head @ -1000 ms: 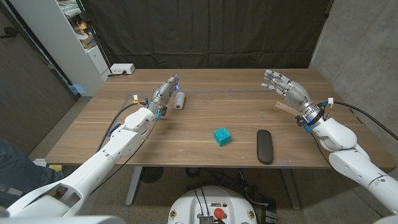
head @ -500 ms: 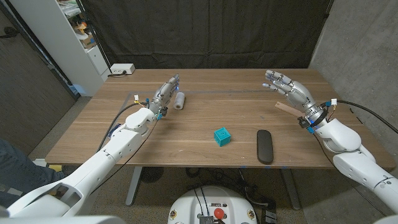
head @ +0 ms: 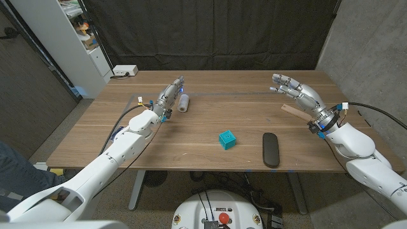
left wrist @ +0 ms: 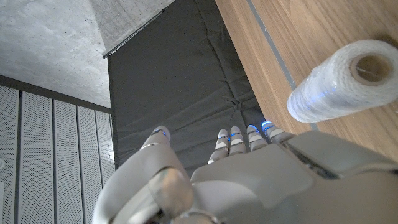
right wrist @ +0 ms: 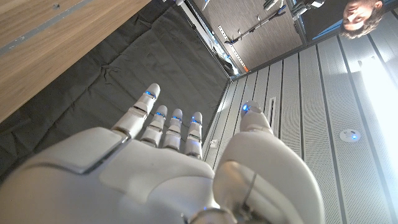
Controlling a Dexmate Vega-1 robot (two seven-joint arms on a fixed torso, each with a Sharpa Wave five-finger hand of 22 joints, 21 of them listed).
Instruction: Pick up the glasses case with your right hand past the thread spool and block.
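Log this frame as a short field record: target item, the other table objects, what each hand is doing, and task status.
target: black glasses case, lying near the table's front edge, untouched
block: teal block, left of the case, apart from it
spool: white thread spool, on its side beside the left hand
wooden piece: flat wooden strip near the right hand
left hand: holds nothing, fingers extended
right hand: raised, fingers spread, holding nothing
table: wooden table
status: pick not yet done

The table (head: 210,121) is smooth, matt brown wood with visible grain. The glasses case (head: 271,149) looks matt black. The block (head: 227,139) is teal, seemingly plastic. The thread spool (left wrist: 339,81) is white wound thread, slightly rough. Both hands, left hand (head: 170,95) and right hand (head: 299,93), have glossy silver-grey shells. At twelve o'clock hangs a matt black cloth backdrop (head: 210,35).
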